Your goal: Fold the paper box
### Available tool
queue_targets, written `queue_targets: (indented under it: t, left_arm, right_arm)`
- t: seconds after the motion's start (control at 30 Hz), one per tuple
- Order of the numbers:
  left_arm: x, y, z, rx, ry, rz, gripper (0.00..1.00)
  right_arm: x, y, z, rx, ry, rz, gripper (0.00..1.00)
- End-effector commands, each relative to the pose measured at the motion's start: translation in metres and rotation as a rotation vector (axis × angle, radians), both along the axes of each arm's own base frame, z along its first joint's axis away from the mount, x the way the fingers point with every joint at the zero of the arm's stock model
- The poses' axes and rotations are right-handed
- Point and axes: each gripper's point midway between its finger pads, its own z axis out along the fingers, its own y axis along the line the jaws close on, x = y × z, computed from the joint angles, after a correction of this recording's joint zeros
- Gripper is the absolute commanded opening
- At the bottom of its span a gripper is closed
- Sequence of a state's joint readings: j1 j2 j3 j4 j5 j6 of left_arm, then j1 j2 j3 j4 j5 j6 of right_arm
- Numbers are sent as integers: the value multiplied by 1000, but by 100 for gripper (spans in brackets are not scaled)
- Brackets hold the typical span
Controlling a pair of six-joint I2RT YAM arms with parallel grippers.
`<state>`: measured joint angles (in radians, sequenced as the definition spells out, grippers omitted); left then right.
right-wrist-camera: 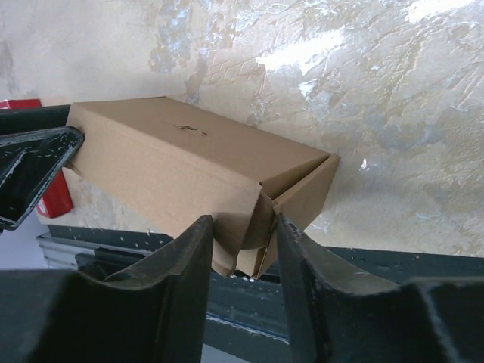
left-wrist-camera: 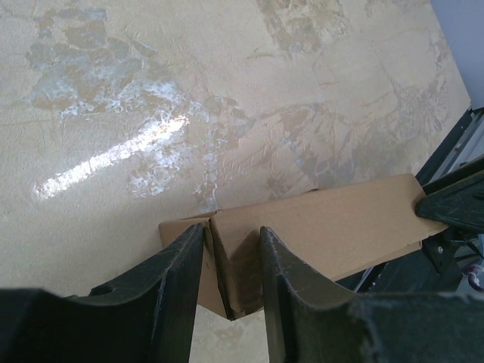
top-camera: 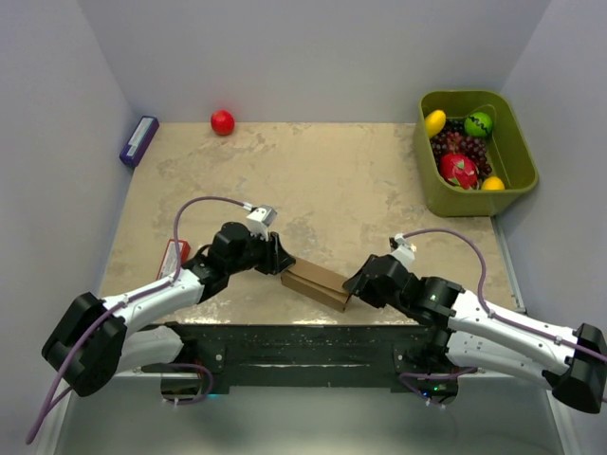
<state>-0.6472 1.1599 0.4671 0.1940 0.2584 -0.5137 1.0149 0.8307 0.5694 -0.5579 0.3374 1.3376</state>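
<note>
The paper box (top-camera: 316,282) is a small brown cardboard box, folded into a rectangle, near the table's front edge between my two arms. My left gripper (top-camera: 281,261) is shut on its left end; in the left wrist view the fingers (left-wrist-camera: 231,231) pinch the end flaps of the box (left-wrist-camera: 333,219). My right gripper (top-camera: 356,284) grips the opposite end. In the right wrist view its fingertips (right-wrist-camera: 243,219) press on both sides of the box's (right-wrist-camera: 174,166) tucked end flaps, which hang slightly loose. The left gripper's finger (right-wrist-camera: 30,162) shows at the far end.
A flat red box (top-camera: 174,256) lies by the left arm. A purple box (top-camera: 138,140) and a red ball (top-camera: 222,121) sit at the back left. A green bin (top-camera: 517,175) of fruit stands at the back right. A black rail (top-camera: 303,341) borders the near edge.
</note>
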Motion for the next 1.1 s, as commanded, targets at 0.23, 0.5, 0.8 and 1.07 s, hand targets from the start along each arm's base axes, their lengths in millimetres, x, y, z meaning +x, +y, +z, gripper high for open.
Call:
queue_targets:
  t: [0.23,0.5,0.8,1.07]
  left_arm:
    - [-18,18,-41,117,106,-2,40]
    - [-17,24,-43,134,110,28,49]
    - [-11,21,-9,46,52,72,77]
    - [-8,25,18,-53,26,106,86]
  right_arm:
    - [-32,-24,-59,-102,155,11,26]
    - [-37,-35,-75,-161,180,2,15]
    - [-35,-43,-75,-190,170,-15,4]
    - [-34,-46,-73,-210,164,-18,4]
